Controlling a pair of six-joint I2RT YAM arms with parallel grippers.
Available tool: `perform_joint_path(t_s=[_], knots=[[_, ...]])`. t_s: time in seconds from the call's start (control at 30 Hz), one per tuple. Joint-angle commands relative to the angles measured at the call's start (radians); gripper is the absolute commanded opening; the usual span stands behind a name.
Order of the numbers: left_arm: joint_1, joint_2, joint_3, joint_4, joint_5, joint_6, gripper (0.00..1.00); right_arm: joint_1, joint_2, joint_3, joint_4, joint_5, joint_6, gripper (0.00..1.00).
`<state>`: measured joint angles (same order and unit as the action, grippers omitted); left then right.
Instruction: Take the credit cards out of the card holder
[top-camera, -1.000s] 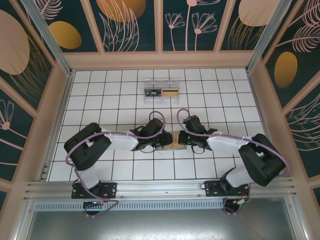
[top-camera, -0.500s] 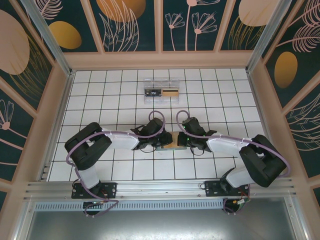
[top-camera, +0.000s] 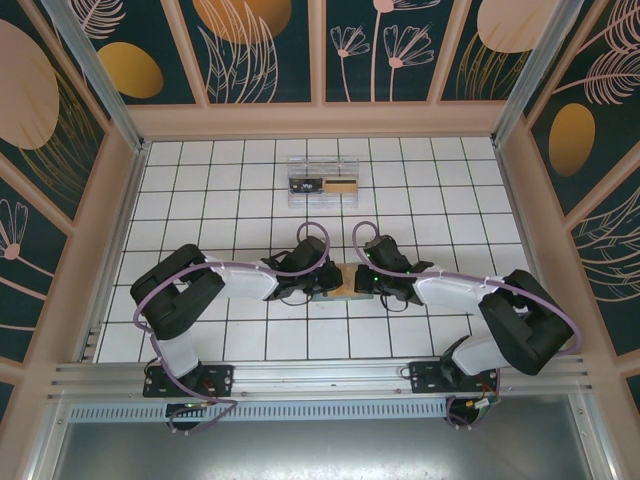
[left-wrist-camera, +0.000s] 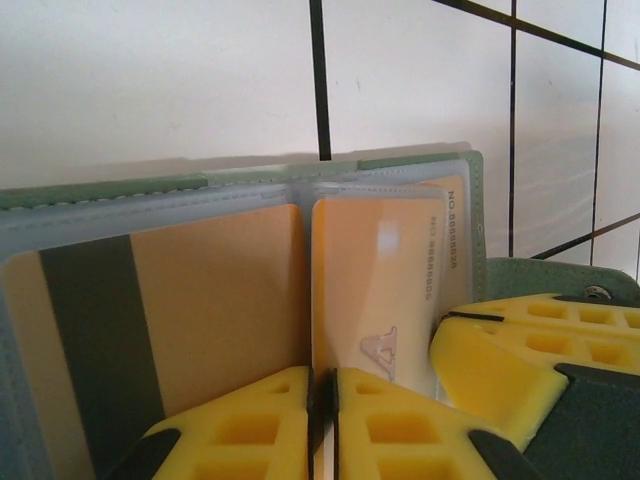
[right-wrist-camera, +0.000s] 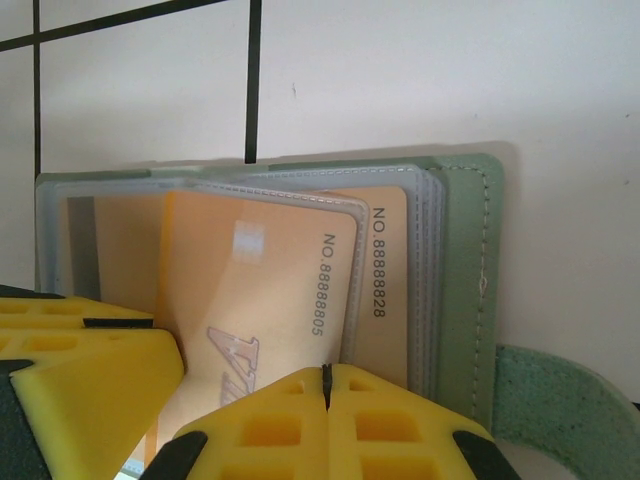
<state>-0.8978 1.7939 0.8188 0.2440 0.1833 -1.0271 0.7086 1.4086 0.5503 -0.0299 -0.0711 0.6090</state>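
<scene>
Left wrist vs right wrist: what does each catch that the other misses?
Left wrist: the broad face of a striped card, and the metal snap on the strap.
Right wrist: full printed numbers on the logo card and the card behind it.
Both: the open green card holder, that logo card in a clear sleeve, and each view's own gripper, left gripper slightly open and right gripper shut.

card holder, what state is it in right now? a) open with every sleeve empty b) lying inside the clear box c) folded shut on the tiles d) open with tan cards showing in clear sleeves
d: the card holder is spread open, and tan credit cards sit inside its clear sleeves.
</scene>
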Motion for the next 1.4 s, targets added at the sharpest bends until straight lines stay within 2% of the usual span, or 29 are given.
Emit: perform_joint_path(t_s=[0.0,0.53,0.6,0.93,1.17,1.37], knots=[[-0.007,-0.01,-0.016,0.012,0.008,-0.007,0.12,0.008,0.043,-0.011,-0.076,0.031,0.011,0.01],[-0.006,-0.031,-0.043,0.023,-0.001,-0.005,0.05,-0.021,0.076,0.017,-0.093,0.072,0.015,0.02],[-0.005,-0.036,-0.049,0.023,-0.005,-0.007,0.0,-0.024,0.077,0.013,-0.093,0.073,0.018,0.02],[-0.002,-0.053,-0.08,0.022,-0.018,-0.008,0.0,-0.041,0.085,0.001,-0.099,0.073,0.026,0.02],[0.001,-0.057,-0.092,0.068,0.016,-0.004,0.14,-0.04,0.082,0.002,-0.09,0.058,0.026,0.02],[0.001,-0.053,-0.102,0.107,0.041,-0.008,0.16,-0.04,0.082,0.003,-0.092,0.056,0.023,0.03]])
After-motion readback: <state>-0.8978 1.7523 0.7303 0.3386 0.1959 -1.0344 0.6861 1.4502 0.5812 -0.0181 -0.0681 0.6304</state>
